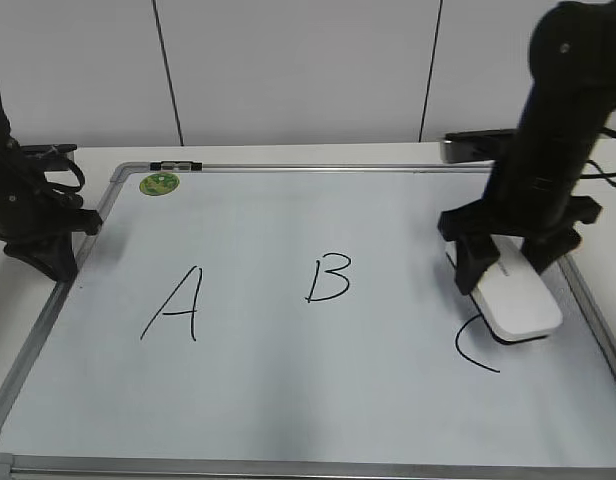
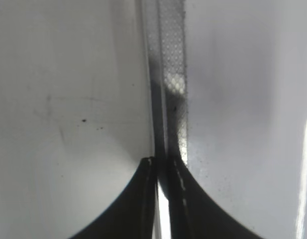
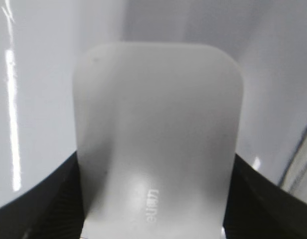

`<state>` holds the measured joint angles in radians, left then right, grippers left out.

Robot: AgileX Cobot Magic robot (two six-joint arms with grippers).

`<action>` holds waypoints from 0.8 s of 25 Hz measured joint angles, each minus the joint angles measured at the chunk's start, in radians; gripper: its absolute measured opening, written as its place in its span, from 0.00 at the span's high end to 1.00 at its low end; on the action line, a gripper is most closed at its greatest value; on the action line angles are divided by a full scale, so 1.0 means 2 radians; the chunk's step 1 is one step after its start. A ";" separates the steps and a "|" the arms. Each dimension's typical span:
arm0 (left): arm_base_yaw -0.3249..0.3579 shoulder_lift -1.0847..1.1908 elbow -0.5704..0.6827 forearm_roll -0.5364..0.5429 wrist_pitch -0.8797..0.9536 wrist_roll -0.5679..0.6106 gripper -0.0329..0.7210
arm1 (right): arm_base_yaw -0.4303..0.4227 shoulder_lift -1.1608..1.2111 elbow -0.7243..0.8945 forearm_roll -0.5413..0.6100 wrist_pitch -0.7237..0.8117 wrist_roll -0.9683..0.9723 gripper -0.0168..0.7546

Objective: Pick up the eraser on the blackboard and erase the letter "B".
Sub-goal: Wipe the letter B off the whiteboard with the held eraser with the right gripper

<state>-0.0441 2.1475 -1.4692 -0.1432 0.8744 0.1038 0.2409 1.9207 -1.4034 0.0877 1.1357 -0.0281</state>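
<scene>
At the blackboard's (image 1: 288,400) right side, my right pincer (image 1: 513,262), arm leaning down from above, pinches the eraser (image 1: 516,300) lying right of the letter "B" (image 1: 328,278); my left pincer (image 2: 161,199) rests pressed together at the left frame.

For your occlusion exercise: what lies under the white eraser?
The eraser rests on the whiteboard, overlapping the top of the letter C. Whatever ink is beneath it is hidden.
</scene>
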 joint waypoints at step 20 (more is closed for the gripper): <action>0.001 0.000 0.000 -0.004 0.000 0.000 0.90 | 0.089 0.230 -0.316 -0.039 0.045 0.026 0.33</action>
<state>-0.0423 2.1475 -1.4692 -0.1522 0.8744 0.1038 0.4184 2.3816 -2.0351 0.0094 1.2249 0.0231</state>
